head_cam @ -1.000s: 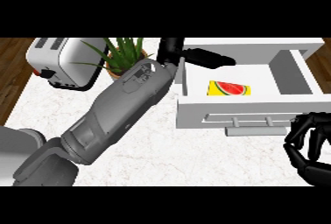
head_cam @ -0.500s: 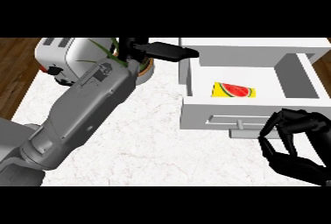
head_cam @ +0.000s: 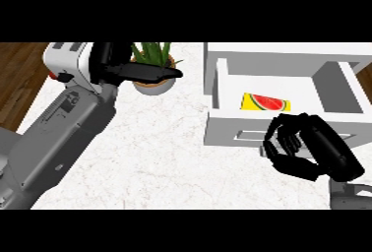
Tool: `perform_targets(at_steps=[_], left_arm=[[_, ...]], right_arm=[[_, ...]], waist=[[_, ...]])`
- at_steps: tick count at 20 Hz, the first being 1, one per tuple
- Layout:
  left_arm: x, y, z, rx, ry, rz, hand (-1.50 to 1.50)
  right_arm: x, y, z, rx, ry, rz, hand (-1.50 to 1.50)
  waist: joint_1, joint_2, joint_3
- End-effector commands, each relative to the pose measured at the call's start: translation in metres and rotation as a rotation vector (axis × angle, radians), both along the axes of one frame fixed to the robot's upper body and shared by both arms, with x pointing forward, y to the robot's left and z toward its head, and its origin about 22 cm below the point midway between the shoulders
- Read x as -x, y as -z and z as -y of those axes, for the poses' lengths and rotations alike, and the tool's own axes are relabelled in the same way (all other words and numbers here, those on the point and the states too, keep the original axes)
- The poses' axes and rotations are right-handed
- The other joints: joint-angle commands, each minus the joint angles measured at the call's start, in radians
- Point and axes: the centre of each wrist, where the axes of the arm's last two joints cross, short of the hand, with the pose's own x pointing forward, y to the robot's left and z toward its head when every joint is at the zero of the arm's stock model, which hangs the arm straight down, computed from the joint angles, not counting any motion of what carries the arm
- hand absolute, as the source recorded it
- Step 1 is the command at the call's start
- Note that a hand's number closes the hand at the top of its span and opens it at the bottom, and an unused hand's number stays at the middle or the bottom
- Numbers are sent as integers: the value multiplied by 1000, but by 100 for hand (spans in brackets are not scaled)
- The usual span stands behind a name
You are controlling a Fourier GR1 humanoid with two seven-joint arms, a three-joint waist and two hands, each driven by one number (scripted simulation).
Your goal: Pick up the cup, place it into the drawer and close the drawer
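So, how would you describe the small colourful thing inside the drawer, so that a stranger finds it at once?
Look at the open white drawer at the right side of the marble counter. On its floor, near the front wall, lies a yellow cup with a red watermelon slice on it. It is the only coloured thing there; the drawer around it is plain white and grey.

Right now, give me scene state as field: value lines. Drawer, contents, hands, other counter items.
drawer: open, on the counter's right side
drawer contents: watermelon-print cup at the front
cup: in the drawer, near the front
left hand: fingers straight, extended over the potted plant
right hand: fingers curled, at the drawer's front panel, holding nothing visible
toaster: far left, partly behind the left arm
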Motion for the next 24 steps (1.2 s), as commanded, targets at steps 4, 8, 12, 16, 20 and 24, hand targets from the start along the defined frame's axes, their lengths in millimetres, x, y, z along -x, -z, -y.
perform_targets(at_steps=[4,8,12,16,20,24], left_arm=[[30,31,-54,-1,-21,-25,-150],[35,32,-88,7,-39,-13,-150],[45,45,-100,34,-44,-3,-150],[56,36,-111,3,-36,-14,-150],[55,46,-140,17,-46,-33,-150],[55,35,-126,27,-3,-15,-150]], right_arm=[[-22,44,-29,311,-15,13,150],[-61,66,-32,383,-18,31,150],[-91,89,-43,388,-5,15,150],[-120,99,-40,370,23,-8,150],[-139,94,-23,344,0,-55,150],[-160,75,-6,345,49,-96,150]], waist=[[11,3,0],[5,8,0],[-4,11,1],[8,14,2],[5,19,1],[32,28,2]])
